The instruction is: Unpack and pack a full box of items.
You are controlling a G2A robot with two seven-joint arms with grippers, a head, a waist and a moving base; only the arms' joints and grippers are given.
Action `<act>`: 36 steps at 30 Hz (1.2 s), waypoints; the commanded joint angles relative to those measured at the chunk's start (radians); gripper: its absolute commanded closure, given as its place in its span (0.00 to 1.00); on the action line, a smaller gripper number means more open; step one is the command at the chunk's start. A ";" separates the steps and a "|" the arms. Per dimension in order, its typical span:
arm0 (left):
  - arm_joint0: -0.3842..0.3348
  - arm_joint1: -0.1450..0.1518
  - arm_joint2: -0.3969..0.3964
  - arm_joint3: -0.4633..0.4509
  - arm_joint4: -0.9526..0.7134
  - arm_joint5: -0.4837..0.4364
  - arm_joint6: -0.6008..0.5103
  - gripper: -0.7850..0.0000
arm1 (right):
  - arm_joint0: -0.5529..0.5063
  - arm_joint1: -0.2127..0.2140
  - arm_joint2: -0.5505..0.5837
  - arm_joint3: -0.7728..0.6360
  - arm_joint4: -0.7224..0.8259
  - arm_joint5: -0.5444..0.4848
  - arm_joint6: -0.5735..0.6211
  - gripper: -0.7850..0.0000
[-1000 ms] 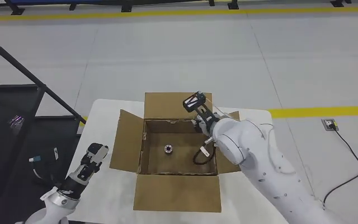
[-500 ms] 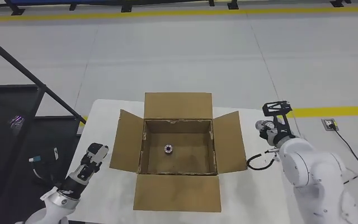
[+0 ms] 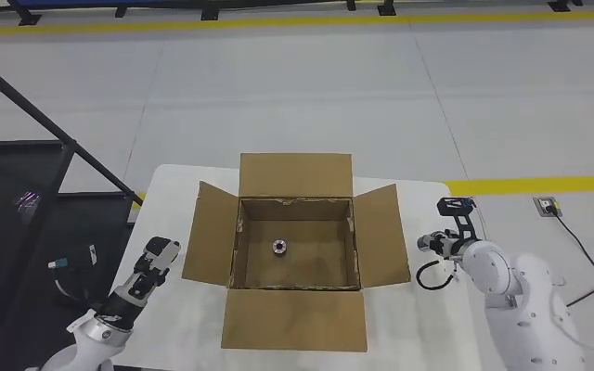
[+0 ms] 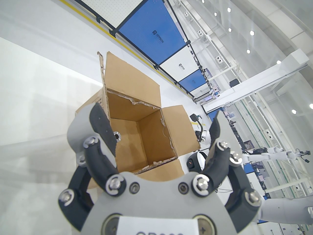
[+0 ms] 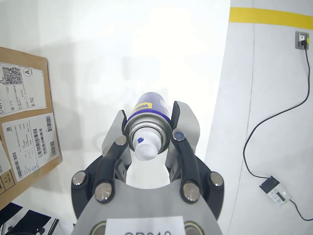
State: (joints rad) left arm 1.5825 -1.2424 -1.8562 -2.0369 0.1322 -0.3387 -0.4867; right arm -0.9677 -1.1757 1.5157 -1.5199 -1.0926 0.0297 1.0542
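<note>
An open cardboard box [image 3: 295, 318] stands mid-table with its flaps spread. One small metal ring [image 3: 278, 246] lies on its floor, and it is also seen past my left fingers [image 4: 117, 135]. My right gripper [image 5: 149, 113] is shut on a blue spray can [image 5: 149, 119] with a white cap, held over the bare white table to the right of the box's labelled flap [image 5: 24, 133]. From above, that gripper [image 3: 432, 243] is beside the right flap. My left gripper [image 4: 156, 116] stands open and empty, facing the box from the table's left side [image 3: 160, 250].
The table's rounded right edge [image 5: 223, 50] is close to the can. On the floor beyond it are a wall socket [image 5: 302, 40], a black cable and a small adapter [image 5: 275, 191]. A black frame [image 3: 56, 139] stands to the table's left.
My right arm has swung out of the box to the table's right side with the spray can, then come down lower toward the table. The left arm has kept still.
</note>
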 commanded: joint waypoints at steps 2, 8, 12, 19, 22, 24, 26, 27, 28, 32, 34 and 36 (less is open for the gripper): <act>0.000 0.000 0.000 0.000 0.000 0.000 0.000 0.00 | 0.009 0.001 -0.004 0.014 0.017 -0.004 0.027 1.00; 0.000 0.000 0.000 0.000 0.000 0.000 0.000 0.00 | 0.026 0.003 -0.012 0.053 0.046 -0.007 0.060 0.92; 0.000 0.000 0.000 0.000 0.000 0.000 0.000 0.00 | 0.037 0.004 -0.019 0.077 0.060 -0.011 0.057 0.66; 0.000 0.000 0.000 0.000 0.000 0.000 0.000 0.00 | 0.047 0.006 -0.028 0.097 0.076 -0.012 0.049 0.07; 0.000 0.000 0.000 0.000 0.000 0.000 0.000 0.00 | 0.051 0.007 -0.032 0.101 0.078 -0.010 0.045 0.00; 0.000 0.000 0.000 0.000 0.000 0.000 0.000 0.00 | 0.054 0.009 -0.034 0.091 0.061 0.000 0.033 0.00; 0.000 0.000 0.000 0.000 0.000 0.000 0.000 0.00 | 0.052 0.011 -0.028 0.046 0.030 0.020 0.011 0.00; 0.000 0.000 0.000 0.000 0.000 0.000 0.000 0.00 | 0.049 0.013 -0.024 0.008 0.005 0.035 -0.004 0.00; 0.000 0.000 0.000 0.000 0.001 0.002 0.003 0.00 | 0.043 0.015 -0.020 -0.039 -0.024 0.052 -0.018 0.00; 0.008 0.001 0.002 -0.005 0.064 0.017 0.037 0.00 | 0.022 0.018 -0.028 -0.282 -0.131 0.099 -0.071 0.00; 0.011 0.001 0.004 -0.001 0.105 0.041 0.066 0.00 | 0.030 0.015 -0.063 -0.383 -0.159 0.096 -0.085 0.00; 0.012 0.001 0.005 0.008 0.139 0.063 0.094 0.00 | 0.062 0.009 -0.122 -0.441 -0.135 0.061 -0.108 0.00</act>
State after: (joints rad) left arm 1.5941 -1.2410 -1.8511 -2.0348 0.2479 -0.2894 -0.4107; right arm -0.9267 -1.1630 1.4325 -1.9244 -1.2508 0.1164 0.9590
